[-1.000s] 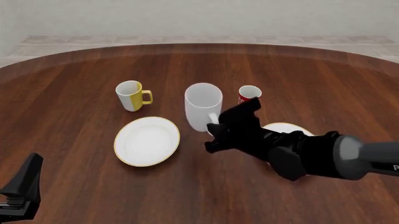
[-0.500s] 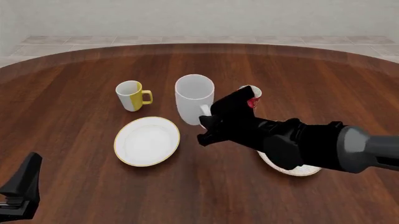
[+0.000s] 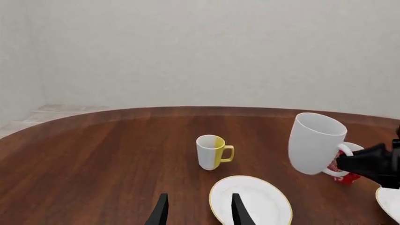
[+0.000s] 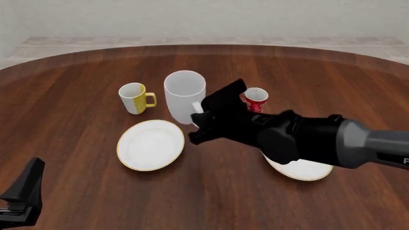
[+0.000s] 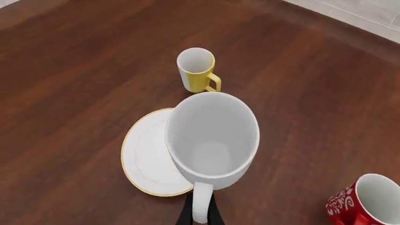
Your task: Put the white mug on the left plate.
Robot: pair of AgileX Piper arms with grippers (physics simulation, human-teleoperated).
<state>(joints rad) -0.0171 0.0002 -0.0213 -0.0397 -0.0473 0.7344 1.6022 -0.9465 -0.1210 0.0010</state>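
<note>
White and glossy, the tall plain mug (image 4: 185, 96) rides clear of the dark wooden counter (image 4: 76, 86), its loop handle pinched in the black right hand (image 4: 199, 125). Over the past second it has risen and drifted left, away from the slim red patterned cup (image 4: 257, 99). It now hangs just beside the left gold-rimmed white plate (image 4: 151, 144), partly overlapping its edge in the right wrist view. Only a short carry and a lowering appear to remain. The left hand (image 3: 196, 213) waits parted and empty, near the counter's front edge.
</note>
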